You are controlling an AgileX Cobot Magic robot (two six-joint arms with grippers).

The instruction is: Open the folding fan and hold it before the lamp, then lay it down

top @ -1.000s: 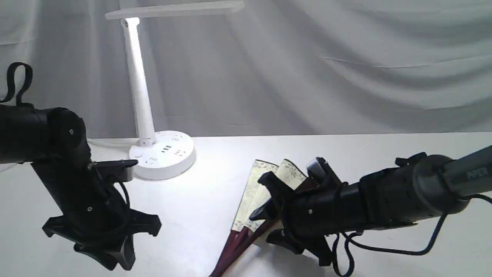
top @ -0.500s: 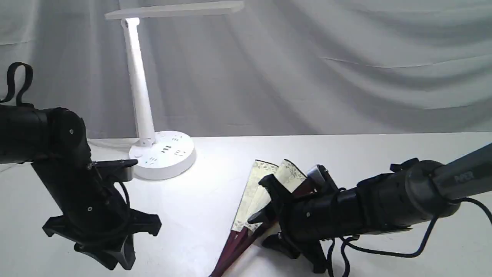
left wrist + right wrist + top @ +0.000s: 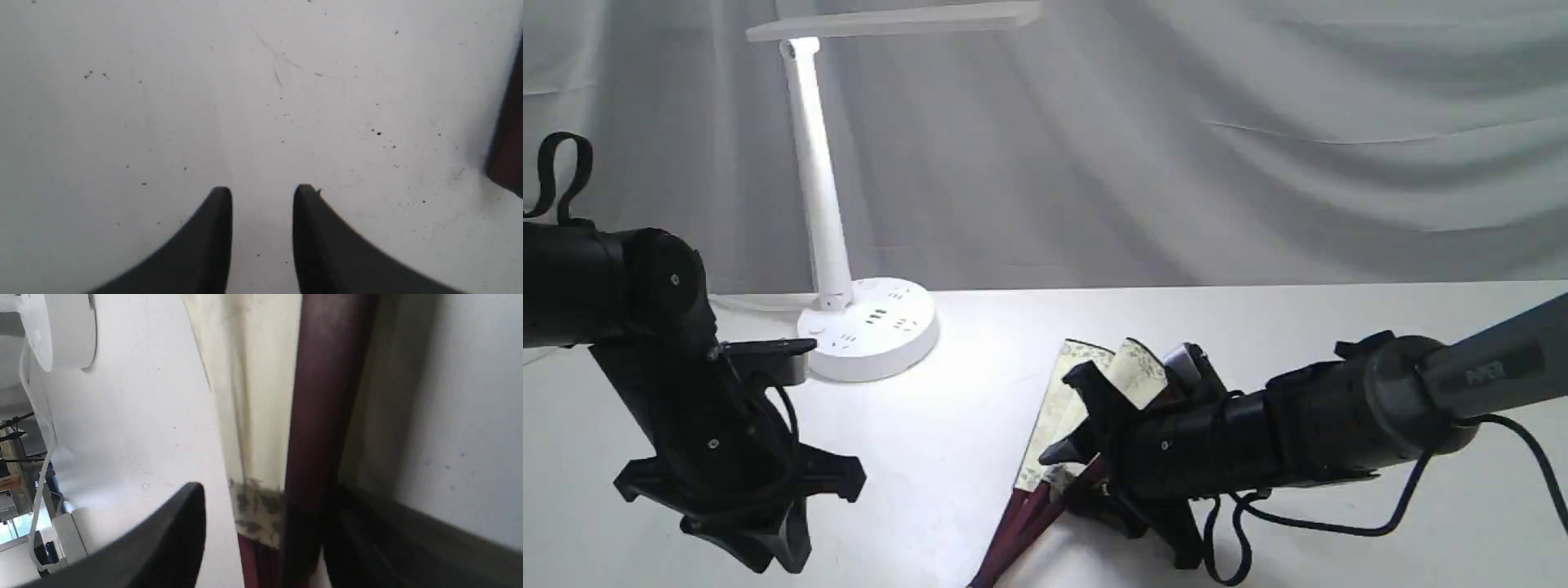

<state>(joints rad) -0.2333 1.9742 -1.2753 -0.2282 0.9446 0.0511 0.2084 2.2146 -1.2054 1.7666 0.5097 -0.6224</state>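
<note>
Lying partly spread on the table (image 3: 947,457) near the lamp (image 3: 821,188), the folding fan (image 3: 1052,420) looks light and its paper leaf fragile, so the right gripper (image 3: 267,490), open astride it, would best clamp the stiff maroon guard (image 3: 327,396); the left gripper (image 3: 262,192) hangs parted and empty.

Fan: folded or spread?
Partly spread: the folding fan shows a few cream pleats splayed at its top, the rest bunched against the maroon ribs.

A cream pleated leaf, a grey-patterned border and dark maroon ribs are shown on the large folding paper fan (image 3: 1058,408). The slim plastic desk lamp (image 3: 817,180) is white. The white tabletop (image 3: 163,102) is finely dark-speckled.
</note>
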